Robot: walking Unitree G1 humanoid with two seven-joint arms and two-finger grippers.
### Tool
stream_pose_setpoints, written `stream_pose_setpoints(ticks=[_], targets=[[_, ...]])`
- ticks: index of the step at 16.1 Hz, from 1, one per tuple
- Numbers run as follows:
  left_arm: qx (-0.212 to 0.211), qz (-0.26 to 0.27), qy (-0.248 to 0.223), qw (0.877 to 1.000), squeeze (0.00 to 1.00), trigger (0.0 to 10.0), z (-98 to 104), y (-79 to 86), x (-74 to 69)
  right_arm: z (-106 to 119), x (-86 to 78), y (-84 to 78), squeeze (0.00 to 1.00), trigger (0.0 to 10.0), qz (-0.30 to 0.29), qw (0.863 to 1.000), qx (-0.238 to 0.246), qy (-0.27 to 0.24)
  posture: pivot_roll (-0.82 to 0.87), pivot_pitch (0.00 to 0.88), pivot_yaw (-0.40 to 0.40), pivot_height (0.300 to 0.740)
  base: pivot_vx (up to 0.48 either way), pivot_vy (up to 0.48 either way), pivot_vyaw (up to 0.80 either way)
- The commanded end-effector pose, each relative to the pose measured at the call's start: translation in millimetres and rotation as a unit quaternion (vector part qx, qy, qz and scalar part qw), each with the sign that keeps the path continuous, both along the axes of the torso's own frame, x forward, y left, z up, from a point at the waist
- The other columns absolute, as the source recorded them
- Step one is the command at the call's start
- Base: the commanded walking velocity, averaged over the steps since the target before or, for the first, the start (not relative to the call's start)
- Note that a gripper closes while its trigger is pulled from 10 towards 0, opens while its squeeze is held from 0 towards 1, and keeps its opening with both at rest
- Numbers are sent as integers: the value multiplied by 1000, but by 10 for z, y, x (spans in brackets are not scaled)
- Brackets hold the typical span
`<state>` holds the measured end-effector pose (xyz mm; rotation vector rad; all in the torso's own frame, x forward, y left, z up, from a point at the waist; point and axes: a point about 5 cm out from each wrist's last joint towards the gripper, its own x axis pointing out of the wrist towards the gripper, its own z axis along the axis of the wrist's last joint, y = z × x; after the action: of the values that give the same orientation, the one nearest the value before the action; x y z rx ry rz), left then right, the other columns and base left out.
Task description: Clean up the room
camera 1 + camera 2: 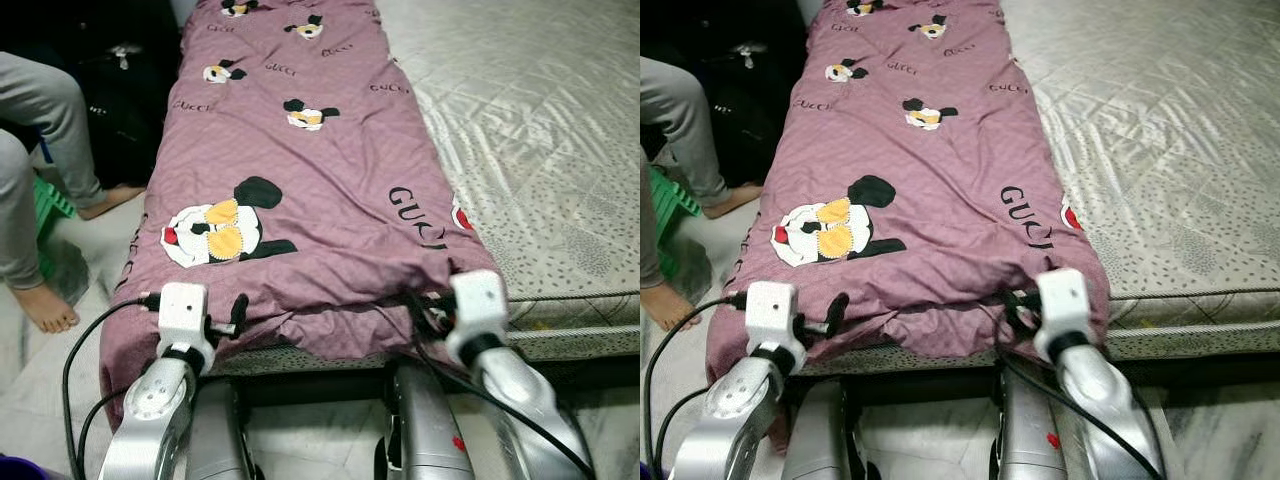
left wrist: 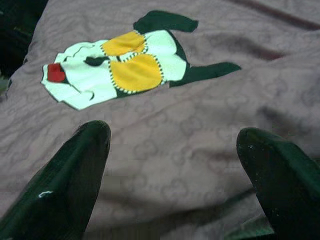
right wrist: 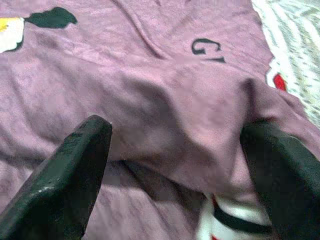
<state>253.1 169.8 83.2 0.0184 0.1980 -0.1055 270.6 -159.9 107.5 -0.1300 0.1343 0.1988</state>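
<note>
Mauve quilt, printed with cartoon-mouse patches and black lettering, lies folded into a long strip along the mattress, covering the mattress's left side; its near end droops over the mattress's foot edge and its left edge hangs down toward the floor. Left gripper sits at the quilt's near-left corner, fingers spread wide with cloth lying between them, nothing pinched. Right gripper sits at the near-right corner, fingers likewise spread, straddling a raised fold of the quilt, not yet closed on it. A big mouse patch lies on the quilt just beyond the left gripper. A seated person's legs are beside the mattress on its left, bare feet on the floor, close to the quilt's hanging edge. Handling judgement: soft, padded, limp; probably bulky rather than heavy, and it will sag between two holds and drag on the mattress cover. Not fragile, not slippery; cloth bunches readily, so a pinch on a gathered ridge should hold better than on flat fabric. Best holds look like the two near corners, taking all folded layers at once, else the layers will slide apart when lifted.
</note>
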Motion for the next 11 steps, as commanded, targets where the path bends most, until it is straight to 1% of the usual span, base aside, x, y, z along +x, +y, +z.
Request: stream_pose_setpoints(ticks=[1, 3, 4, 5, 6, 7, 8, 11], targets=[[11, -1, 6, 1000, 0, 10000, -12, 17, -49, -27, 67, 61, 0, 10000, -11, 1000, -7, 4, 30, 125, 76, 522, 0, 0, 0], [10, -3, 9, 1000, 0, 10000, -22, -11, -59, 8, 203, 132, 0, 10000, -29, 999, -18, -4, 32, 124, 71, 522, 0, 0, 0], [9, -3, 10, 1000, 0, 10000, -20, -17, -52, 11, 232, 141, 0, 10000, -31, 999, -28, -6, 37, 123, 68, 522, 0, 0, 0], [8, -3, 11, 1000, 0, 10000, -15, -15, -43, 11, 267, 138, 0, 10000, -36, 999, -38, -9, 37, 123, 68, 522, 0, 0, 0], [8, -2, 11, 1000, 0, 10000, -7, -12, -45, -15, 290, 99, 0, 10000, -42, 997, -56, -8, 38, 127, 65, 522, 0, 0, 0], [8, -1, 11, 1000, 0, 10000, -4, -7, -49, -42, 302, 40, 0, 0, -48, 996, -80, -10, 40, 130, 64, 522, 0, 0, 0], [8, 0, 11, 1000, 0, 10000, -4, -5, -51, -87, 303, -35, 0, 0, -47, 992, -120, -7, 40, 130, 64, 522, 0, 0, 0], [8, 3, 12, 1000, 0, 10000, -5, -1, -55, -154, 296, -259, 0, 0, -62, 983, -172, -3, 40, 131, 62, 522, 0, 0, 0]])
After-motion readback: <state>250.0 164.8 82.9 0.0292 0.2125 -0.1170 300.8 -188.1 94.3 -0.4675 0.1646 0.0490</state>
